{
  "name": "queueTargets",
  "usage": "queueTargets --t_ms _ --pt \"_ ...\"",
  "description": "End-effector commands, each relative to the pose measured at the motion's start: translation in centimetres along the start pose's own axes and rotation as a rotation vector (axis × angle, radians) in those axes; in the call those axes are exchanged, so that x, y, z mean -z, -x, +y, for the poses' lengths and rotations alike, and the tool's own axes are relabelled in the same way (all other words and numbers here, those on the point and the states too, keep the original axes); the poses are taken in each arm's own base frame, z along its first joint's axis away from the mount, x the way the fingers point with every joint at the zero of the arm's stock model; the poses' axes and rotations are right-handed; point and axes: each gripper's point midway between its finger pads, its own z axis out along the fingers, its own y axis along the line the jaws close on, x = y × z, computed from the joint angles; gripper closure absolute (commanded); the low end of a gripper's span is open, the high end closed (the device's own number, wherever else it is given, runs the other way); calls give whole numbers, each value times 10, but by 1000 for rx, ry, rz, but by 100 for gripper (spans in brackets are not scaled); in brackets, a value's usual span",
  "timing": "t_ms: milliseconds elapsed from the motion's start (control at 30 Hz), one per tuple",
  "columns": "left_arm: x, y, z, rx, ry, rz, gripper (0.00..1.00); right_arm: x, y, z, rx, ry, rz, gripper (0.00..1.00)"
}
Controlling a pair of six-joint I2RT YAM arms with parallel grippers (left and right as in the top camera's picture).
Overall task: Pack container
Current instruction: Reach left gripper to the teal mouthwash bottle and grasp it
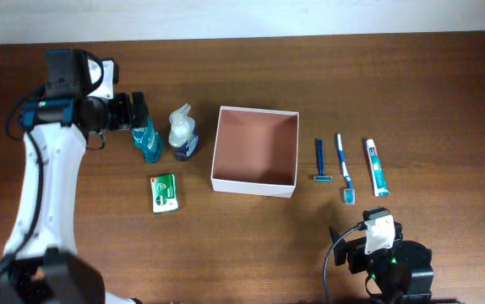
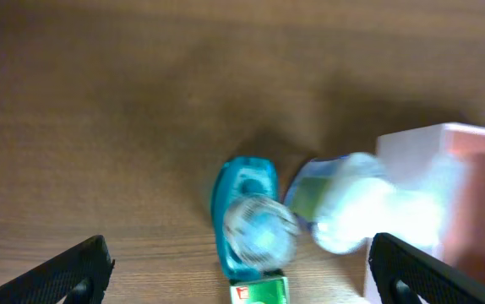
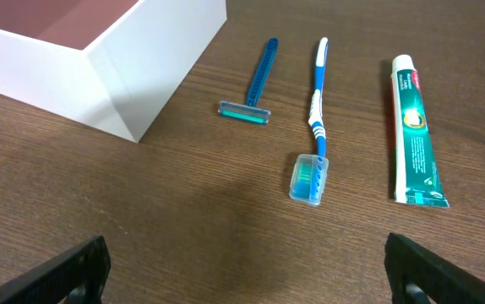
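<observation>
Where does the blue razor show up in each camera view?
Overhead: the blue razor lies just right of the container.
Left wrist: not in it.
Right wrist: upper middle, right of the container's corner.
Shared landmark: the white-walled container, at the left wrist picture's right edge.

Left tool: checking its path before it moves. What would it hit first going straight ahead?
Probably the teal bottle, directly ahead of the open left tool; depth is unclear in the blurred wrist view.
</observation>
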Motion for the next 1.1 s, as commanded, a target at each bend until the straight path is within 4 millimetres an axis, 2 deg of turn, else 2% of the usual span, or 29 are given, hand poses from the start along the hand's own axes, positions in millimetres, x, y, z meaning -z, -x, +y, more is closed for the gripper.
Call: queueTargets --t_ms 0,67,200,267,333,367,433,567,633,700,733,833,933,1067 --pt "-30 -6 8 21 10 66 1 -1 -1 -3 -11 -16 -3 1" --pt "-45 -11 10 23 11 100 2 -1 -1 -3 -11 -16 -3 1" --pt "-70 -24 14 27 11 164 11 -1 -1 -3 -11 -16 -3 1" --pt "-77 -27 15 9 9 180 26 -1 -1 -3 -11 -16 -3 1" --pt "-80 -28 15 -4 7 188 36 -1 -1 -3 -11 -16 -3 1" --pt "-80 -29 16 -13 6 189 45 -1 -1 -3 -11 -16 -3 1" --pt "-80 -29 15 -27 4 189 52 -1 -1 -3 -11 -16 -3 1" --pt "-81 -29 9 -80 -6 191 56 -1 -1 -3 -11 -16 -3 1" --pt "-81 -30 5 -95 -10 194 64 -1 -1 -3 -11 -16 -3 1" --pt "-81 -30 3 -100 -12 194 81 -1 -1 -3 -11 -16 -3 1" --pt "-81 -30 2 -98 -12 197 85 -1 -1 -3 -11 -16 -3 1" --pt "-74 -29 2 -88 -11 209 89 -1 -1 -3 -11 -16 -3 1" --pt "-55 -17 3 -82 18 205 92 -1 -1 -3 -11 -16 -3 1" --pt "-1 19 -4 -92 33 147 93 -1 -1 -3 -11 -16 -3 1"
